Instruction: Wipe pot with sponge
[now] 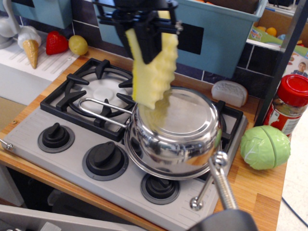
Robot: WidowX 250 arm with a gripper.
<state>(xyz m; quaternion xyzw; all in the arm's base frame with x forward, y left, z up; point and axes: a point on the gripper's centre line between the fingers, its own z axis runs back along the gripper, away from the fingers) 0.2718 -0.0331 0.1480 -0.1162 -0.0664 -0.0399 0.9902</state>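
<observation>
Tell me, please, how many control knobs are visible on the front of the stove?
3: a left knob, a middle knob, and a right knob partly hidden under the pot. More could be hidden behind the pot.

The gripper (pixel 150 38) clamps the top of the sponge (pixel 153 74), which hangs upright with its lower end right at the upturned flat bottom of the pot (pixel 175 132); a yellow reflection shows in the steel below it. The pot sits upside down on the stove (pixel 62 122), over the right burner, its wire handle (pixel 98 109) reaching left across the black grate. Behind the pot lies a grey-white bread slice (pixel 229 93). To the right sit a green cabbage (pixel 265 147) and a red-lidded jar (pixel 291 106) (label too small to read).
</observation>
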